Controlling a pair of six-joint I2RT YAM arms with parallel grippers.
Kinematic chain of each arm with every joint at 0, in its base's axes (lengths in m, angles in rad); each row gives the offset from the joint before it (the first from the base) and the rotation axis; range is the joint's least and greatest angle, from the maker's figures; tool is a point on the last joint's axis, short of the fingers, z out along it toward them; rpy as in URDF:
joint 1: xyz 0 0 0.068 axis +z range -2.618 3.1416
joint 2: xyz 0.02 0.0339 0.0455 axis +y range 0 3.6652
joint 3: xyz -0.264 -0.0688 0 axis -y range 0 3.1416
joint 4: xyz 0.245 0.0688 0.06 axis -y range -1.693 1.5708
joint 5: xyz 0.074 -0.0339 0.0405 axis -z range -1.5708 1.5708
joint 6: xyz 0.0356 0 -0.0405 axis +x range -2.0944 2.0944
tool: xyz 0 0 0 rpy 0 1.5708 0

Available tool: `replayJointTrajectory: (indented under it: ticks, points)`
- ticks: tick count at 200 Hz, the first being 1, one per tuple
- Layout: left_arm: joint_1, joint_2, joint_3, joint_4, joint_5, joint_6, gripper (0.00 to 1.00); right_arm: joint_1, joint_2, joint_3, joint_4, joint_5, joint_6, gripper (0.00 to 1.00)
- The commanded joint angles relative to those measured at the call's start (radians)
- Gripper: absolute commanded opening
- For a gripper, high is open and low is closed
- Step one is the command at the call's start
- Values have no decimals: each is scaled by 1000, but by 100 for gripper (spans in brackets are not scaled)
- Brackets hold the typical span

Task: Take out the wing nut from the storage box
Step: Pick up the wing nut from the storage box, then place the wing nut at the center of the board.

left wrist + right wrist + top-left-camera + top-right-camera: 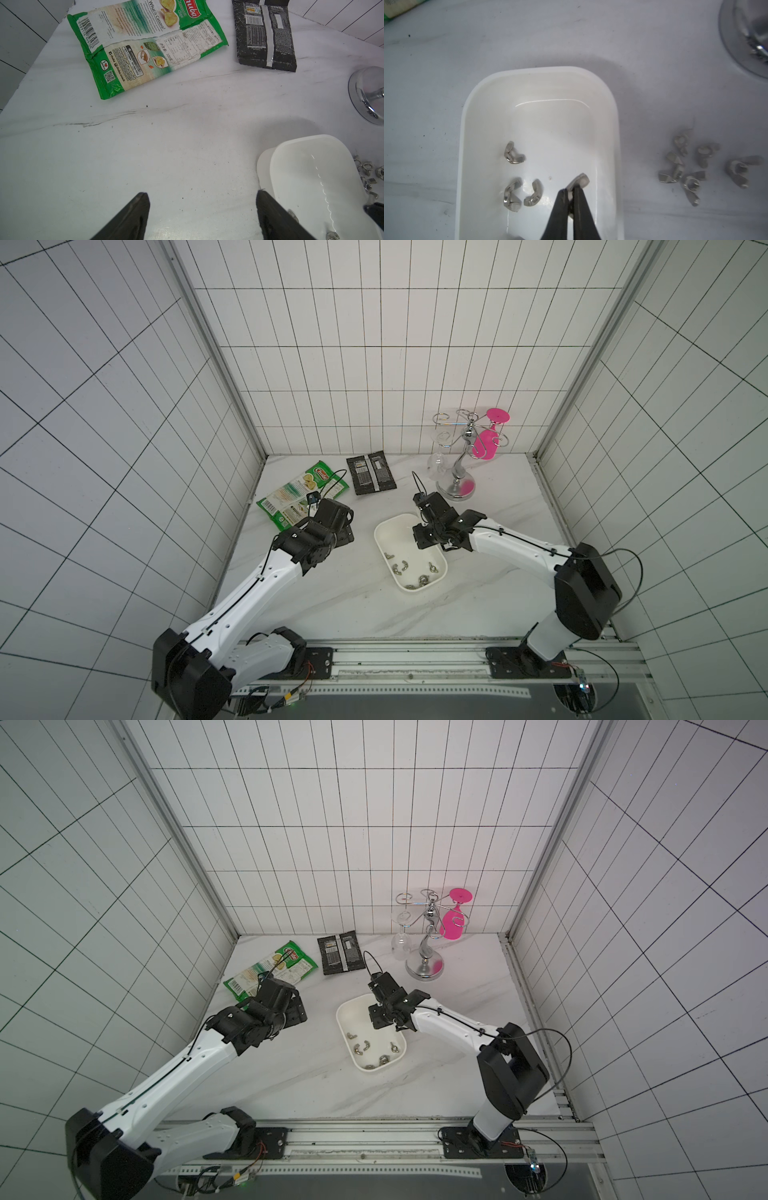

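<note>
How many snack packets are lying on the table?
2. A green Chuba cassava chips packet lies at the back, ahead of the left gripper; a black packet lies flat beside it, apart from it. None seems hidden.

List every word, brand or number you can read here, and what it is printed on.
"What is Cassava?": green snack packet
"huba", brand logo cut by the frame edge: same packet
"Cassava": same packet
"www.chuba.co.id" and "chuba.snack": same packet
"120": same packet
Barcode digits and fine print there: too small to read.
Black packet: all print too small to read.
</note>
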Motion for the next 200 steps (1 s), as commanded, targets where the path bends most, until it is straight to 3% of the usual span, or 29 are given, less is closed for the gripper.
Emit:
replayJointTrajectory:
  ticks: [1, 65, 200]
  points:
    - [-4, -4, 26, 5, -8, 1, 84, -106, -73, -62, -7, 3, 13, 7]
    - [-9, 11, 20, 21, 0, -3, 84, -359, -87, -217, 108, -34, 67, 7]
    - [-18, 17, 18, 22, -10, -7, 84, -412, 106, -197, 201, -60, 91, 7]
